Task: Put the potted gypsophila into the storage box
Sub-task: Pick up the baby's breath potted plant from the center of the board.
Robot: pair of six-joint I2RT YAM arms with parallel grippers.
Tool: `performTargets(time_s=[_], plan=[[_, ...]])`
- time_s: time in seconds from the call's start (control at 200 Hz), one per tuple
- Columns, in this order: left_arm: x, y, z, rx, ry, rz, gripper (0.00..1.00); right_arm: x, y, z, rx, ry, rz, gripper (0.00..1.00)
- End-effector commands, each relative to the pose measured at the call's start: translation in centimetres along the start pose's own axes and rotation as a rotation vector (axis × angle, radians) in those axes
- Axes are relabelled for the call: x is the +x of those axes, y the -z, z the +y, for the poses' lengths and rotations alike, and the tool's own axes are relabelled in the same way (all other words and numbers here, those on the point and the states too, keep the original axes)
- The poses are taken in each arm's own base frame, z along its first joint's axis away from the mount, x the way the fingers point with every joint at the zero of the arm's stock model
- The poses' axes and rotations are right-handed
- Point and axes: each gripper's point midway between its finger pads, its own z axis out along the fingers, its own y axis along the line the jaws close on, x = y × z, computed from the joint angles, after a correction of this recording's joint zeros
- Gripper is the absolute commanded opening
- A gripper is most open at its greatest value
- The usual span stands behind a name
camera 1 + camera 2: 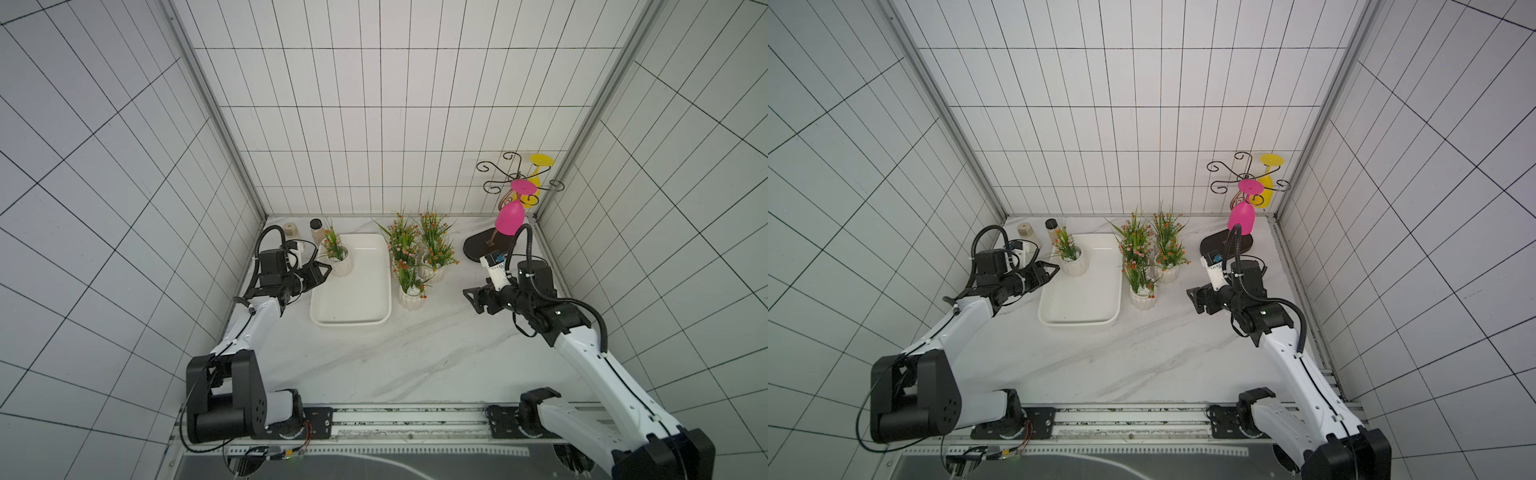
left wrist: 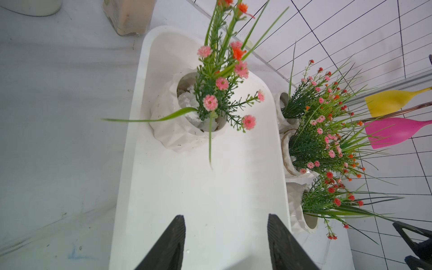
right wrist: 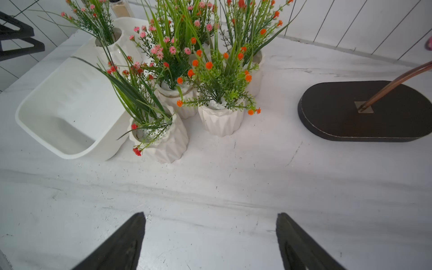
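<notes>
In both top views the scene is lit evenly by bright, diffuse light, so that only faint, soft-edged shadows are cast on the bench. The tiled walls are stretched by strong wide-angle perspective and rendered greyer toward the corners. In the left wrist view the storage box is nearly washed out, with little contrast kept at its rim, and in both wrist views the dark jaws at the frame edge are shown soft and out of focus, while the potted gypsophila is kept fairly sharp.

Both top views overlook the whole table; wrist cameras look close.
</notes>
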Motion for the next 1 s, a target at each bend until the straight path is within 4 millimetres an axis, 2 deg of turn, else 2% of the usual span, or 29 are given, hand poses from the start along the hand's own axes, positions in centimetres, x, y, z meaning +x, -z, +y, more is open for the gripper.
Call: performTargets(time_s=[0.0, 0.215, 0.375, 0.69, 0.994], plan=[[-0.3, 0.2, -0.5, 0.014, -0.021, -0.010, 0.56, 0.5, -1.3, 2.0, -0.087, 0.125, -0.050, 0.88], [-0.3, 0.1, -0.5, 0.017, -0.019, -0.007, 0.56, 2.0, -3.7, 4.6, -0.179, 0.356, -0.069, 0.90], [-0.2, 0.1, -0.6, 0.022, -0.017, -0.004, 0.56, 2.5, -4.9, 6.2, -0.275, 0.461, -0.101, 0.93], [-0.1, 0.1, -0.8, 0.037, -0.018, 0.000, 0.57, 3.0, -8.5, 6.8, -0.363, 0.520, -0.105, 0.94], [1.2, -0.8, -4.6, 0.188, -0.072, 0.063, 0.60, 2.5, -10.3, 7.4, -0.423, 0.583, -0.126, 0.95]])
